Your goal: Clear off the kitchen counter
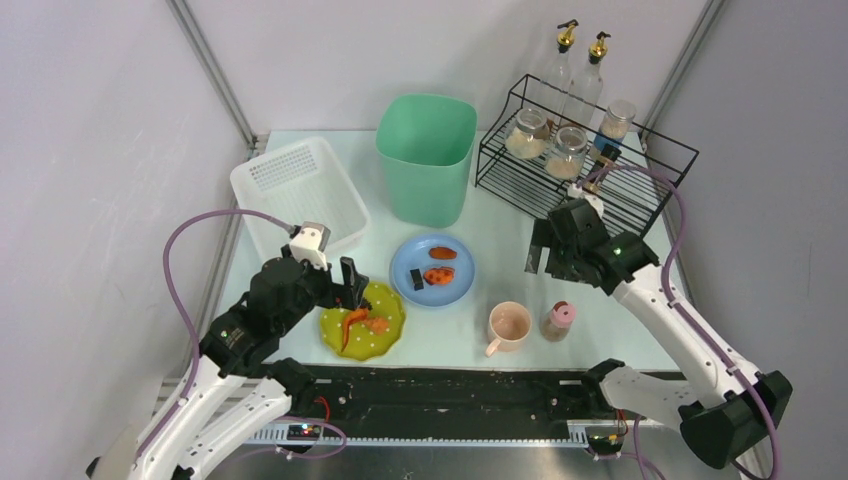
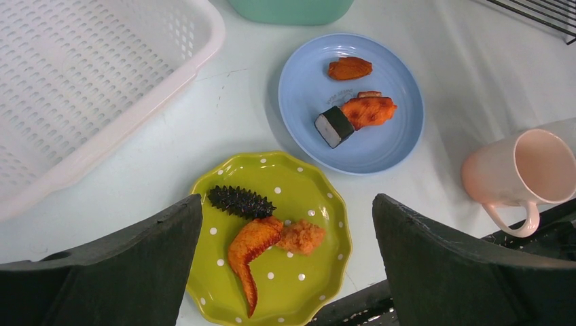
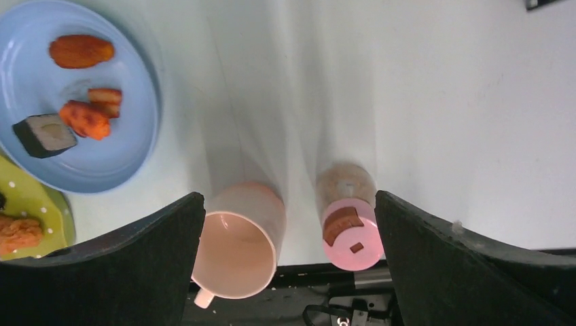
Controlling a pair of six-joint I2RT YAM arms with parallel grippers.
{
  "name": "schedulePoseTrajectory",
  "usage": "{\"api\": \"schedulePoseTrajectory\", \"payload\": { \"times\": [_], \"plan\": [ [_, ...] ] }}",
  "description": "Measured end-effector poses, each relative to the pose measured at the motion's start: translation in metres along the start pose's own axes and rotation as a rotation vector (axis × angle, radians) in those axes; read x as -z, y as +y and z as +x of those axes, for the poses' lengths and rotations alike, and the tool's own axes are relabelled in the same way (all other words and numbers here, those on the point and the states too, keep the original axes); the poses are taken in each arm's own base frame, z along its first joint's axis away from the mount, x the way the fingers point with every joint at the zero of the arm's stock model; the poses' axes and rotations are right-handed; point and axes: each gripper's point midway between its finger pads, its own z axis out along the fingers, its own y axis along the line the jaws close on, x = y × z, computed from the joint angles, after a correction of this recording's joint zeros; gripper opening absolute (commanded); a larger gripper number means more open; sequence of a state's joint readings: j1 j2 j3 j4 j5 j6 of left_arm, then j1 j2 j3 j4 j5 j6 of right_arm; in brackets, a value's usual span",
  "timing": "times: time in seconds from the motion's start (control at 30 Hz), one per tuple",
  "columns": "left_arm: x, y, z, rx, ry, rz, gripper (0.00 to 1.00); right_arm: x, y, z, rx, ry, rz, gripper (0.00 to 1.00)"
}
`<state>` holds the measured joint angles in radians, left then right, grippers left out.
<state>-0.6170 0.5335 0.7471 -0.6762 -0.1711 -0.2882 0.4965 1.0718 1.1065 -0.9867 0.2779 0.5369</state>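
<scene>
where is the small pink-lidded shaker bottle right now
In the top view the small pink-lidded shaker bottle stands near the front right edge of the pale mint-white kitchen counter, just right of the pale pink mug, not touching it.

The pale bench (image 1: 500, 215) carried a white perforated basket (image 1: 297, 190) at the back left, a tall green bin (image 1: 426, 158) beside it, and a black wire rack (image 1: 520, 185) at the back right holding three jars, with two gold-capped bottles behind them. Nearer the front lay a blue plate (image 1: 455, 290) with small pieces of food and a yellow-green dotted plate (image 1: 382, 345) with orange pieces. A pink mug (image 1: 509, 326) stood just beside a pink-lidded shaker (image 1: 558, 321). The left hand (image 1: 352, 288) hung over the yellow-green plate. The right hand (image 1: 542, 255) hovered between the rack and the shaker.
</scene>
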Motion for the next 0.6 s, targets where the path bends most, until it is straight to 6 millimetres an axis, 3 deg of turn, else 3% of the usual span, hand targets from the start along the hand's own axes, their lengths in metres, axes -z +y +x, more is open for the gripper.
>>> {"api": "schedulePoseTrajectory", "payload": {
  "times": [0.37,0.6],
  "plan": [
    [0.0,-0.001,0.0,-0.002,0.001,0.005,0.98,0.002,-0.037,0.046,-0.158,0.026,0.102,0.99],
    [0.0,-0.001,0.0,-0.003,0.001,0.006,0.98,-0.009,-0.05,0.079,-0.206,0.094,0.152,0.99]
  ]
}}
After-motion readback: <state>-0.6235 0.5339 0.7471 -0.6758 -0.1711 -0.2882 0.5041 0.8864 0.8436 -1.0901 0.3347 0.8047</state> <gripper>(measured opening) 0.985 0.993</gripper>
